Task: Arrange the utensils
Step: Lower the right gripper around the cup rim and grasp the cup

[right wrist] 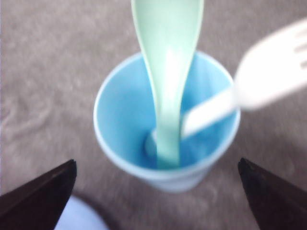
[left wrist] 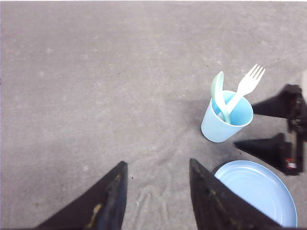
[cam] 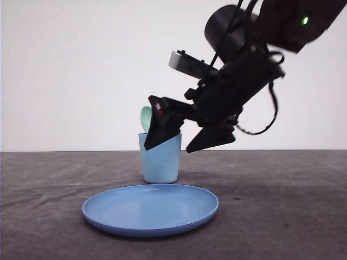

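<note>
Fork (left wrist: 248, 84) and spoon (left wrist: 218, 93) both stand in cup (left wrist: 226, 120); right claw (cam: 191, 135) spread, empty; lift straight up, clear of handles. Left claw (left wrist: 156, 191) spread, idle.

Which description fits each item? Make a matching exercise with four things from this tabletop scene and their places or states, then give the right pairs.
Things:
1. mint-green spoon
2. white fork
3. blue plate
4. right gripper

Descriptions:
a. lies flat with nothing on it, in front of the cup
b. open, over the cup
c. stands in the cup, tines up
d. stands in the cup, bowl up

Pairs: 1-d, 2-c, 3-a, 4-b
</note>
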Available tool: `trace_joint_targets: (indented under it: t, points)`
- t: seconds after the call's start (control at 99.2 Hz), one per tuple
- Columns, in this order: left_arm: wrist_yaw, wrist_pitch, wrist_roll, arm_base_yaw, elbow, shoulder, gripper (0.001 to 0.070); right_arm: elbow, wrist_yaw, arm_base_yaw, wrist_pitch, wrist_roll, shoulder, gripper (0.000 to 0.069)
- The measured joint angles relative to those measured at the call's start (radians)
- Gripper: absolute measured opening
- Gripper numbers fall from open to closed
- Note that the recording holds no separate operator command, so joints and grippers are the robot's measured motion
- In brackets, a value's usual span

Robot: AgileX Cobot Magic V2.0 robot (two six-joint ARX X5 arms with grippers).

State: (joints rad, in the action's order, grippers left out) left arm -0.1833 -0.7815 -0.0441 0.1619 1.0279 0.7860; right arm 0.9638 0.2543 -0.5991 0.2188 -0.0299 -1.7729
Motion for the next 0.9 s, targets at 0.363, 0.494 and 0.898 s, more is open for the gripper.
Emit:
trace_joint_targets:
  t: [0.363, 0.494, 0.898]
  points:
    - [0.000, 0.000, 0.000, 0.000, 0.000, 0.000, 0.0236, 0.029, 0.007, 0.000, 0.166, -0.026, -0.111, 0.0681]
    - [0.000, 0.000, 0.000, 0.000, 0.000, 0.000, 0.0236, 0.056, 0.007, 0.000, 0.167, -0.027, -0.135, 0.0681]
    - [0.000, 0.000, 0.000, 0.000, 0.000, 0.000, 0.0236, 0.064, 0.005, 0.005, 0.177, -0.027, -0.139, 0.0466]
